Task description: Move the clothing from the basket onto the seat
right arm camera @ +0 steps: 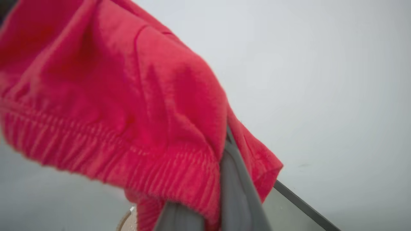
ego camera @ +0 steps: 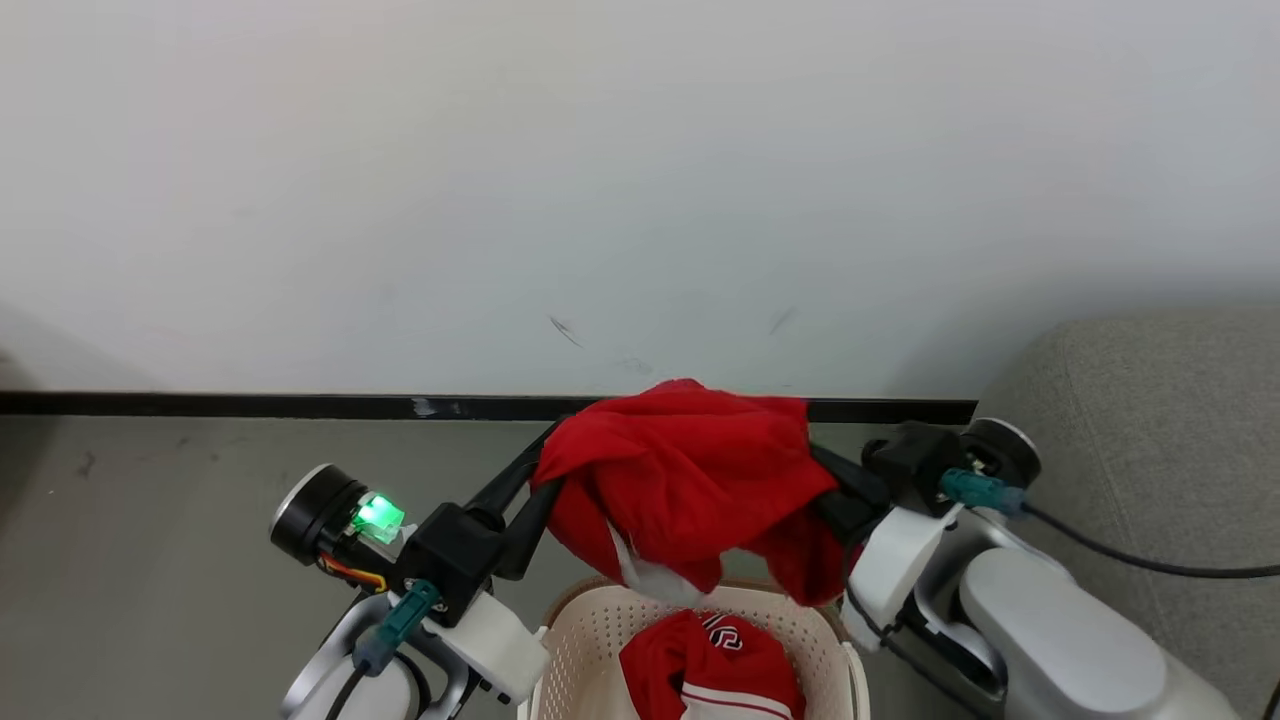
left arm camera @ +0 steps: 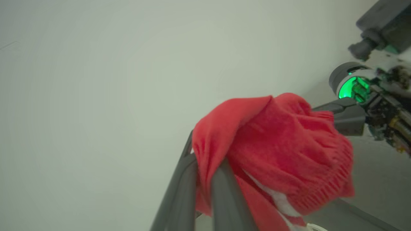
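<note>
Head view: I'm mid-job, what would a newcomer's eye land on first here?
The bright red garment bunched in mid-air at centre, pinched between the left gripper and right gripper above the basket. Next, a second red piece with a white logo lying in the basket at the bottom edge, and the green light glowing on the left wrist, lower left. The grey seat sits at the far right.
</note>
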